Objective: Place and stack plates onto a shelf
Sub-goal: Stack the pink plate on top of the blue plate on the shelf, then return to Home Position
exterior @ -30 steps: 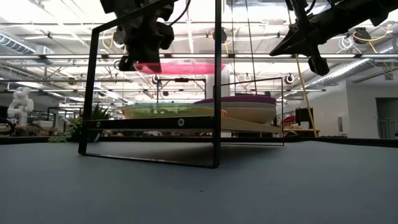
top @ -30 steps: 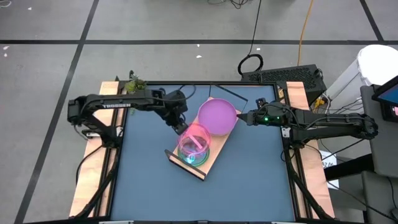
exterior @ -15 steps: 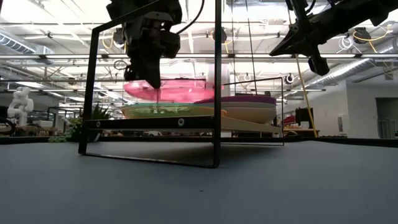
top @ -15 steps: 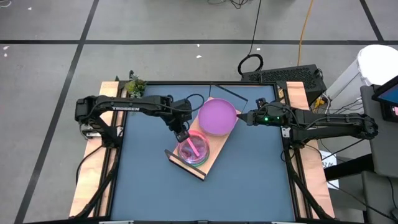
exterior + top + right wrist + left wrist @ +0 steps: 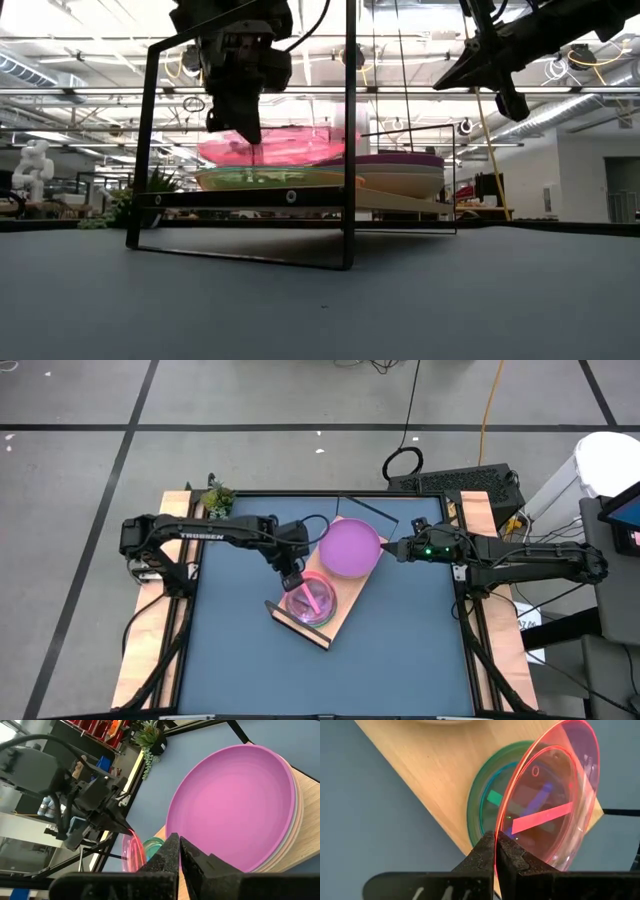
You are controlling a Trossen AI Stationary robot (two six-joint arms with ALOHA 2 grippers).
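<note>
Shelf: long light-wood board with thin black metal end frames, laid diagonally on the dark matte surface.
Large plates: opaque round stack, purple plate uppermost, beige edges seen beneath, on the shelf's far half.
Small plates: translucent green stack on the near half.
Left tool: clenched on the rim of the translucent pink plate, held tilted just above the green stack.
Right tool: closed, empty, beside the purple plate.

A small potted plant sits at the table's corner.
</note>
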